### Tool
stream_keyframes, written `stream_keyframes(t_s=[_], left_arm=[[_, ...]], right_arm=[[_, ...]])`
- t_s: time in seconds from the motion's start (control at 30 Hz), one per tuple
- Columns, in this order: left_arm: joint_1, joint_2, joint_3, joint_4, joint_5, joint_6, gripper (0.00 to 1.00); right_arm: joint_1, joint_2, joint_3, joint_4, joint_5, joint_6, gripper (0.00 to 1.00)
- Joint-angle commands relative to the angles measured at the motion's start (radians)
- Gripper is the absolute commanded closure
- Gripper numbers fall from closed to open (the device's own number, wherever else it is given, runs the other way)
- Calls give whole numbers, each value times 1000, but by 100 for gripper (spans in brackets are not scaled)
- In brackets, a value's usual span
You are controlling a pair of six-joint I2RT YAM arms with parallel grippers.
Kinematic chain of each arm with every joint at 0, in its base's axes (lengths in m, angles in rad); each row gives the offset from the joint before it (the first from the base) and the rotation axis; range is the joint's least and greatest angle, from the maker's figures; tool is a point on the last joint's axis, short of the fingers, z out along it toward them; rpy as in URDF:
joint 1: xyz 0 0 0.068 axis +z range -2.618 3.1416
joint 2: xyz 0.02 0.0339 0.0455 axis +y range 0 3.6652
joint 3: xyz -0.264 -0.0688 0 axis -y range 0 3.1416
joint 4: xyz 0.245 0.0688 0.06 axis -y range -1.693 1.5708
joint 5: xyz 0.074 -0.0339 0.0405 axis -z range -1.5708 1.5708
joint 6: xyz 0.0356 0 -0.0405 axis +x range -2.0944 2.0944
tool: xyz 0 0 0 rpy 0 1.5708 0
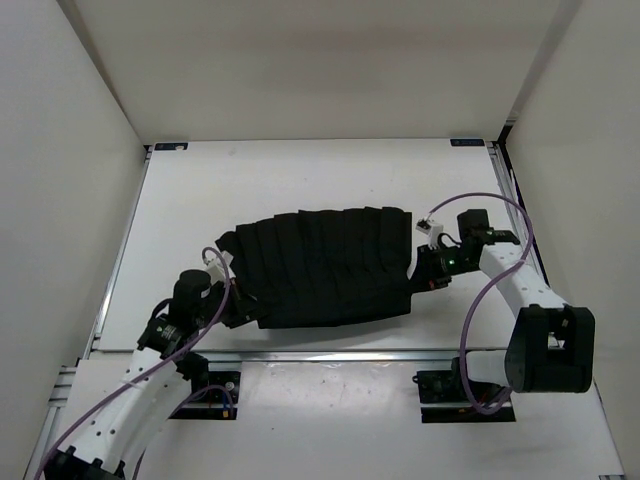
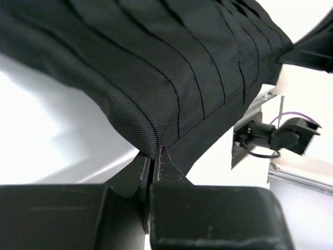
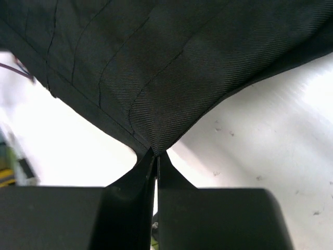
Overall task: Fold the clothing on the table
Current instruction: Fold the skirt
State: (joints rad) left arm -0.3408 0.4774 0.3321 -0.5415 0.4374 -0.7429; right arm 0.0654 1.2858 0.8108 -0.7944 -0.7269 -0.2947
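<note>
Top external: black pleated garment (image 1: 325, 268) at middle of counter (image 1: 300, 170), stretched between arms. Left tool (image 2: 153, 156) pinching near-left corner; right tool (image 3: 156, 153) clamped on right edge.

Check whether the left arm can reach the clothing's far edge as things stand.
Probably not freely: the left hand is shut on the clothing's near left corner, and would have to let go first.

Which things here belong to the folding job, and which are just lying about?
Job: clothing; table; left gripper and right gripper, each shut on a clothing edge.
Just there: white walls; purple cable.
</note>
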Motion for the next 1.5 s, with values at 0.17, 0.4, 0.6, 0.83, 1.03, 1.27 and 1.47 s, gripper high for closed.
stream_keyframes(t_s=[0.17,0.4,0.6,0.83,1.03,1.27,1.47], left_arm=[[66,69,62,2,-11,11,100],[46,1,7,6,-22,-35,100],[17,-80,-88,28,-17,-107,100],[78,21,24,202,61,-263,100],[183,478,284,674,38,-492,90],[244,679,286,942,-298,-599,1],[281,581,271,698,-325,-351,1]], right_arm=[[-82,46,111,-77,-3,-69,100],[-72,52,59,-42,20,-55,100],[-58,53,25,-38,35,-44,100],[-62,121,248,-112,-15,-69,100],[-190,409,698,43,-238,292,82],[-257,527,786,112,-144,367,1],[-293,498,633,54,-59,157,1]])
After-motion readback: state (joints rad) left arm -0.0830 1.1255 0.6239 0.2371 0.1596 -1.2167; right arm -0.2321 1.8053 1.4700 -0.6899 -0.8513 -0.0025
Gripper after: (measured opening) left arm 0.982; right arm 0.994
